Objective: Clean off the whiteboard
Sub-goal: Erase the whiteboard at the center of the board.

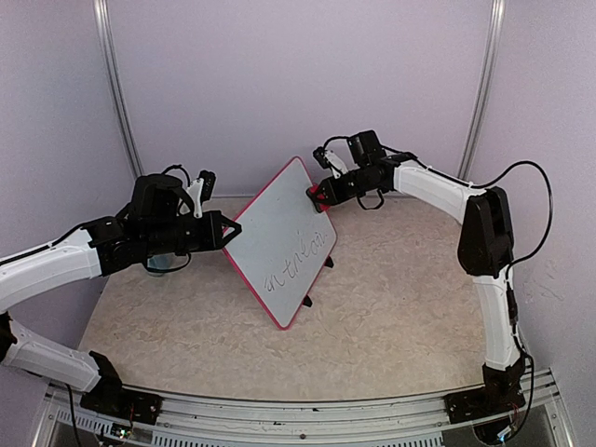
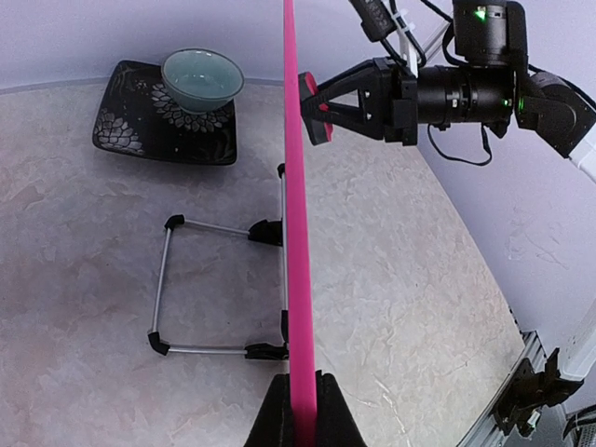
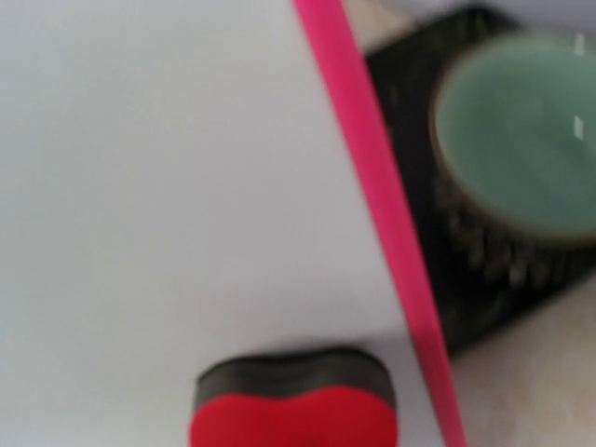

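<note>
A teal bowl [image 2: 202,79] is seen on a black patterned tray [image 2: 121,121], at eleven o'clock from a wire stand [image 2: 267,232]. The stand is laid flat on the marbled table [image 2: 74,279].

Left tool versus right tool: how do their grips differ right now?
The left tool pinches the whiteboard edge-on by its pink frame; the right tool holds a red eraser. In the top view, the left tool sits on the board's left edge, while the right tool is near its upper right edge, eraser turned to the white face. Both are shut on something.
</note>
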`<state>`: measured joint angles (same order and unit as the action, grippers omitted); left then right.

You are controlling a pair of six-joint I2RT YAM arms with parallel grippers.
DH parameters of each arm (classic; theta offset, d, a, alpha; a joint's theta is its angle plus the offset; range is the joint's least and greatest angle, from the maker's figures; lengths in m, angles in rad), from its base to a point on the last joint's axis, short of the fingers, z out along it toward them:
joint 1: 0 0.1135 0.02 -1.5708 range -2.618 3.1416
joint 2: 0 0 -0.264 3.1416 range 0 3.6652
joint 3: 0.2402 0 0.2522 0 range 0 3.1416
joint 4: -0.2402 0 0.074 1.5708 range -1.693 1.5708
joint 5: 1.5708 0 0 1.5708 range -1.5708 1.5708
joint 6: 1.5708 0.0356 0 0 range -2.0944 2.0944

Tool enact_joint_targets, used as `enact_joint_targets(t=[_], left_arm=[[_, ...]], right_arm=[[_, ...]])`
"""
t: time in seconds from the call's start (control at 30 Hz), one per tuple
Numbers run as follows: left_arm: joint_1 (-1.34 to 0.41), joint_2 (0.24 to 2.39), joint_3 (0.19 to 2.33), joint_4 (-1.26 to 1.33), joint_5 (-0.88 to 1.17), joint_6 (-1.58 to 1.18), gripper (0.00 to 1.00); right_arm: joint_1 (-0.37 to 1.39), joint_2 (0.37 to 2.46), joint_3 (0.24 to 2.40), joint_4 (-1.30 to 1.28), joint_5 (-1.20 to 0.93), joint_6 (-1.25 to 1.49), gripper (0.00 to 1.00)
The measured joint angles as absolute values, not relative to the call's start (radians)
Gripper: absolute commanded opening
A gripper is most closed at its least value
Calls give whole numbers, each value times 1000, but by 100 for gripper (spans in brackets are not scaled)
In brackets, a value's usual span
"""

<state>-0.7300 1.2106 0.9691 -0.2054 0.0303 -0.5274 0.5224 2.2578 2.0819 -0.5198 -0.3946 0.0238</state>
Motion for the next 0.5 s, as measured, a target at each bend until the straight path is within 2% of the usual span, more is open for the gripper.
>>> enact_joint_targets(t=[0.23,0.5], left_arm=[[-730,1213,969,-203,34,-524,0],[-729,1216,970,-211,11,-547,0]], right_arm=[[531,2261,2109,-484,-430,35,0],[551,2190,1844,-278,-521,27,1]])
